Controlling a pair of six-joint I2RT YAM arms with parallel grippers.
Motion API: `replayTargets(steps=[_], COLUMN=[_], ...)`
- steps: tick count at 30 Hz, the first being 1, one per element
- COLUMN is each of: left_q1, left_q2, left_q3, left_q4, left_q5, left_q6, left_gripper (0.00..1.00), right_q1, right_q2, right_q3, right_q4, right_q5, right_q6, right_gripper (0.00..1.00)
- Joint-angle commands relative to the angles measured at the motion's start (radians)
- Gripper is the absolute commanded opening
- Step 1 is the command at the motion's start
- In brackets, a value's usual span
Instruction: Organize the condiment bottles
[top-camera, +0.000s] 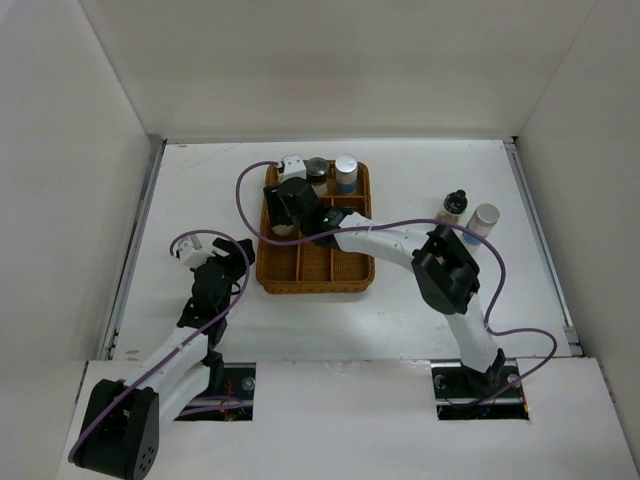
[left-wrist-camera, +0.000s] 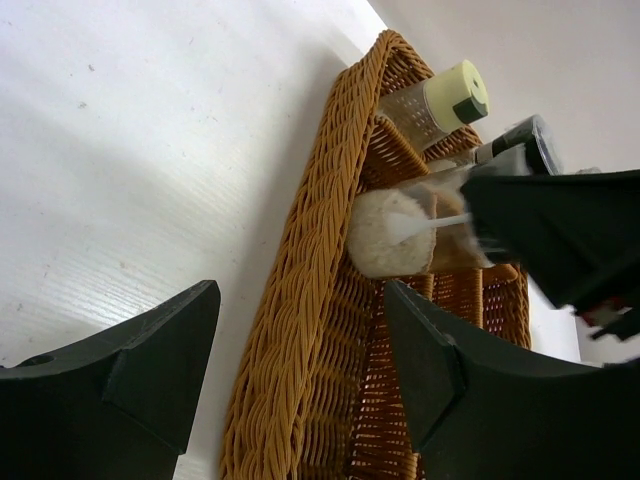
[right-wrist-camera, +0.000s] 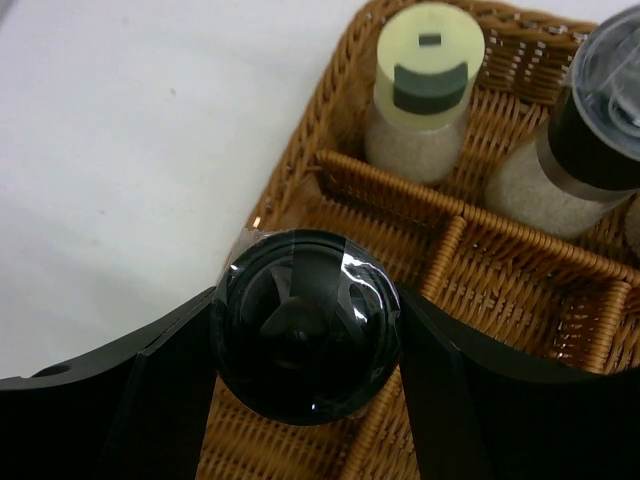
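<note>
- The right gripper (right-wrist-camera: 306, 330) is clamping a small clear jar of pale powder with a glossy black lid (left-wrist-camera: 390, 235), one finger pressing on each side of the lid
- It is holding the jar upright over the left column of the brown wicker divided tray (top-camera: 316, 288), in the compartment just in front of the back-left one – likely so the jar slots in behind the divider; whether its base is touching the weave cannot be told
- A jar with a yellow-green shaker lid (right-wrist-camera: 425, 85) is standing in the back-left compartment, and a jar with a black band and clear cap (right-wrist-camera: 590, 130) is standing beside it
- A taller bottle with a blue-white label (top-camera: 346, 172) is filling the back-right corner, so the back row is looking full
- A black-capped bottle (top-camera: 455, 206) and a silver-capped bottle (top-camera: 485, 217) are waiting on the white table (top-camera: 400, 310), well apart from the tray on the right
- The left gripper (left-wrist-camera: 300, 370) is hanging with its fingers spread and nothing between them, near the tray's left rim – seemingly keeping out of the way
</note>
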Motion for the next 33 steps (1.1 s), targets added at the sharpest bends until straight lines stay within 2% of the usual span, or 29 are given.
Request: replayTargets(steps=[1, 6, 8, 11, 13, 16, 20, 22, 23, 24, 26, 28, 30, 31, 33], left_q1=[0.01, 0.01, 0.01, 0.012, 0.013, 0.015, 0.013, 0.012, 0.01, 0.009, 0.007, 0.009, 0.003, 0.0, -0.002], left_q2=[-0.009, 0.004, 0.009, 0.001, 0.006, -0.009, 0.009, -0.003, -0.006, -0.006, -0.006, -0.016, -0.004, 0.01, 0.021], left_q3=[-0.004, -0.004, -0.002, -0.005, -0.004, -0.008, -0.004, -0.005, -0.005, -0.005, -0.005, -0.007, -0.002, 0.001, 0.001], left_q4=[0.024, 0.035, 0.032, 0.035, 0.035, 0.034, 0.035, 0.035, 0.035, 0.035, 0.035, 0.035, 0.04, 0.043, 0.047], left_q5=[0.015, 0.012, 0.02, 0.011, 0.017, 0.012, 0.022, 0.02, 0.016, 0.015, 0.022, 0.02, 0.011, 0.009, 0.019], left_q6=[-0.014, -0.016, -0.019, -0.02, -0.02, -0.02, -0.02, -0.02, -0.017, -0.016, -0.016, -0.016, -0.014, -0.014, -0.019], left_gripper=[0.65, 0.65, 0.65, 0.65, 0.65, 0.65, 0.63, 0.63, 0.63, 0.63, 0.62, 0.62, 0.62, 0.63, 0.63], right_q1=[-0.007, -0.005, -0.005, -0.005, -0.005, -0.005, -0.019, -0.042, -0.057, -0.079, -0.132, -0.197, -0.273, -0.315, -0.398], right_q2=[0.008, 0.032, 0.045, 0.023, -0.012, -0.114, -0.298, -0.398, -0.459, -0.525, -0.659, -0.783, -0.877, -0.906, -0.951], right_q3=[0.086, 0.085, 0.085, 0.062, 0.051, -0.01, -0.163, -0.27, -0.342, -0.419, -0.569, -0.695, -0.786, -0.818, -0.878], right_q4=[0.044, 0.041, 0.041, 0.041, 0.044, 0.056, 0.099, 0.119, 0.13, 0.139, 0.136, 0.104, 0.023, -0.028, -0.111], right_q5=[0.035, 0.069, 0.072, 0.074, 0.064, 0.061, 0.051, 0.069, 0.086, 0.11, 0.156, 0.204, 0.26, 0.282, 0.31], right_q6=[-0.022, -0.033, -0.032, -0.016, -0.013, -0.015, -0.013, -0.013, -0.009, 0.004, 0.04, 0.076, 0.117, 0.135, 0.165], right_gripper=[0.45, 0.47, 0.55, 0.76, 0.82, 0.85, 0.84, 0.79, 0.74, 0.65, 0.42, 0.33, 0.33, 0.37, 0.55])
